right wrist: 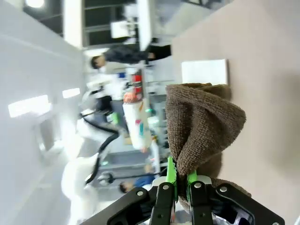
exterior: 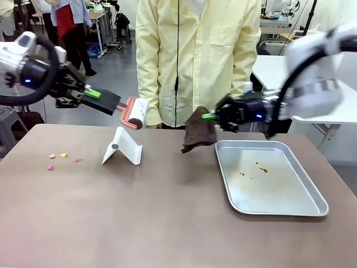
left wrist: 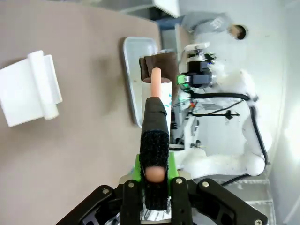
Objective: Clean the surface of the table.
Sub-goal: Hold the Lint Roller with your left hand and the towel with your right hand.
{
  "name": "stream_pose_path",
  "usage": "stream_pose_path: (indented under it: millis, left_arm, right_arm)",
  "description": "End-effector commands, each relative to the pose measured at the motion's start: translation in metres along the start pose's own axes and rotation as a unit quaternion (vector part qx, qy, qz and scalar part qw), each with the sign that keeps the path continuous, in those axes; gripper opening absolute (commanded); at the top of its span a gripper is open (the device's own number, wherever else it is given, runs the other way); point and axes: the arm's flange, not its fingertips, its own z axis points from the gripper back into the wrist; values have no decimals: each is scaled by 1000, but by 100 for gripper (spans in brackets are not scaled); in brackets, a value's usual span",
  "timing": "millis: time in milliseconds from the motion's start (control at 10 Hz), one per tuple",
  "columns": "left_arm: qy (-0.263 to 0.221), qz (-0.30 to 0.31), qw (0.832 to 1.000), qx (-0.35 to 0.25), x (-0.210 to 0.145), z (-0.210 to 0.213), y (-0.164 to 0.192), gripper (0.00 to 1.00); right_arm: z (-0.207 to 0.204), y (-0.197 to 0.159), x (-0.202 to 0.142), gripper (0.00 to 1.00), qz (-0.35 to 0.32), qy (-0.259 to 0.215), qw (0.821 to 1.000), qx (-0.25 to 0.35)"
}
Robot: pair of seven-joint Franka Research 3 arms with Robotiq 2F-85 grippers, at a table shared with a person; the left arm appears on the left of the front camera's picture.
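The left gripper (exterior: 92, 94) is clamped on the black handle of a lint roller (exterior: 135, 113), whose head points toward 3 o'clock, held in the air. The right gripper (exterior: 211, 116) pinches a brown cloth (exterior: 198, 131) that hangs down at 7 o'clock of it. The table (exterior: 167, 223) spreads below both arms. On it, a metal tray (exterior: 271, 213) lies at 4 o'clock of the cloth, a white stand (exterior: 122, 146) at 9 o'clock, and coloured scraps (exterior: 62, 155) farther out the same way.

On the counter (exterior: 167, 223), paper scraps (exterior: 62, 155) lie far left, a folded stand (exterior: 122, 148) sits right of them, and a tray (exterior: 312, 211) lies at the right. A cloth (exterior: 199, 131) hangs between stand and tray. A lint roller (exterior: 134, 113) hovers above the stand, with a person (exterior: 195, 56) behind.
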Motion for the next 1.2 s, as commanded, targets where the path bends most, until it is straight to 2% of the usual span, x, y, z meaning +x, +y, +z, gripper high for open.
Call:
stream_pose_path:
  millis: [0,100,200,300,400,500,600,800,900,1000,1100]
  left_arm:
    - [-1,-43,995,-86,-35,31,19,0]
    - [6,-57,992,-115,-51,44,33,0]
    - [-9,-45,991,-122,-63,55,50,0]
    - [-9,-52,994,-99,-77,67,71,0]
    - [-30,-22,996,-82,-96,80,95,0]
    - [-69,-8,993,-95,-119,92,114,0]
    - [-99,4,986,-133,-139,103,125,0]
    - [-155,80,979,-109,-185,143,146,0]
    - [-177,82,975,-108,-211,168,156,0]
    - [-182,51,977,-94,-235,183,158,0]
    - [-189,65,978,-63,-252,194,162,0]
  right_arm:
    - [51,-31,-50,0,-6,41,998,46]
    - [78,-36,-63,0,-1,35,997,63]
    - [116,-46,-82,0,8,-13,995,96]
    - [147,-53,-102,0,3,-56,993,108]
    - [172,-60,-124,0,0,-119,987,105]
    - [191,-65,-141,0,4,-143,983,113]
    - [204,-69,-152,0,3,-161,980,113]
    - [217,-81,-155,0,-9,-173,978,117]
    - [220,-87,-152,0,-18,-177,976,123]
    - [223,-92,-149,0,-22,-180,975,130]
    - [224,-96,-147,0,-33,-190,972,135]
